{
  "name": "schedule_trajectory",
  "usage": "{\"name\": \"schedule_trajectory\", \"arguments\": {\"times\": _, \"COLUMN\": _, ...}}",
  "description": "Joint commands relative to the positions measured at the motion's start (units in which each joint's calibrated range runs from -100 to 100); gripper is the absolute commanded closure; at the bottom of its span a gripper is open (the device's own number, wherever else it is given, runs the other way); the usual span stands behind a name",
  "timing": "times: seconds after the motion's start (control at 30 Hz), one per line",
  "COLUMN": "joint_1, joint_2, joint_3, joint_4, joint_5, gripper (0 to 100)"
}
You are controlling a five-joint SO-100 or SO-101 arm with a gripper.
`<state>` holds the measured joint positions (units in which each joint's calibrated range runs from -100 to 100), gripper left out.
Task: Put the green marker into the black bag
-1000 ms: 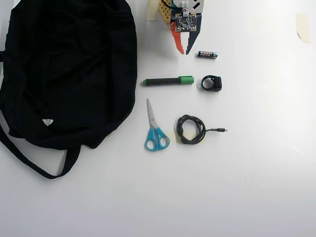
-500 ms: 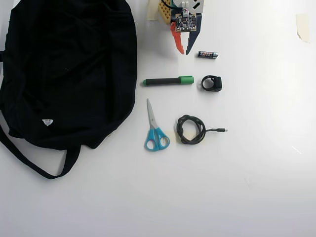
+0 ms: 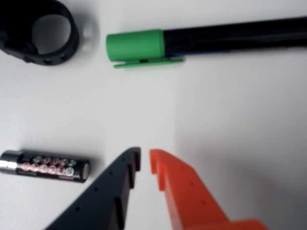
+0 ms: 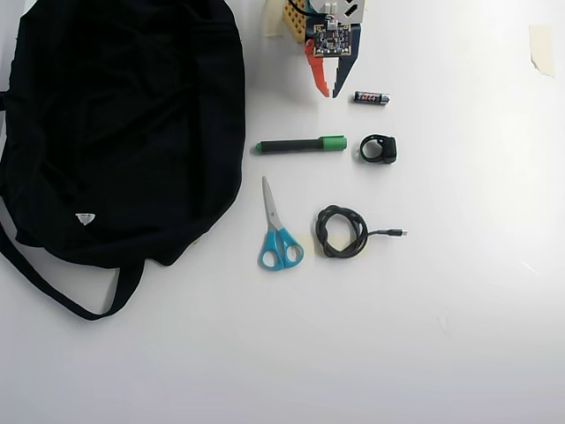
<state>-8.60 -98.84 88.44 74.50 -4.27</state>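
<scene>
The green marker [image 4: 301,144] lies flat on the counter [image 4: 459,291], just ahead of the fingers [image 4: 331,94], its long axis crosswise to their reach. The 2 fingers are nearly pressed together, empty. The black bag [image 4: 115,124] sits left in the overhead view.

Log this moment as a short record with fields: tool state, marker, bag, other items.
tool: the tool sits near the top of the overhead view, tips almost together, holding nothing
marker: the green marker lies flat on the table, just below the tool, untouched
bag: the black bag lies at the left, marker not in it
other items: battery, black ring-shaped part, blue-handled scissors, coiled cable
</scene>
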Motion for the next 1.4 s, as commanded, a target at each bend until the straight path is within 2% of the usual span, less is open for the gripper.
{"name": "schedule_trajectory", "arguments": {"times": 0.0, "joint_1": -0.45, "joint_2": -0.83, "joint_3": -0.48, "joint_4": 2.42, "joint_5": -0.39, "gripper": 98}}
{"name": "schedule_trajectory", "arguments": {"times": 0.33, "joint_1": -0.3, "joint_2": 2.49, "joint_3": -4.44, "joint_4": -18.51, "joint_5": -0.18, "gripper": 98}}
{"name": "schedule_trajectory", "arguments": {"times": 0.7, "joint_1": -0.53, "joint_2": 34.52, "joint_3": -22.41, "joint_4": -47.97, "joint_5": -0.18, "gripper": 98}}
{"name": "schedule_trajectory", "arguments": {"times": 1.17, "joint_1": 2.61, "joint_2": 72.95, "joint_3": -59.33, "joint_4": -58.82, "joint_5": 0.18, "gripper": 98}}
{"name": "schedule_trajectory", "arguments": {"times": 1.27, "joint_1": 3.14, "joint_2": 78.92, "joint_3": -66.34, "joint_4": -60.03, "joint_5": 3.75, "gripper": 98}}
{"name": "schedule_trajectory", "arguments": {"times": 1.37, "joint_1": 3.21, "joint_2": 83.57, "joint_3": -72.99, "joint_4": -60.03, "joint_5": 4.22, "gripper": 98}}
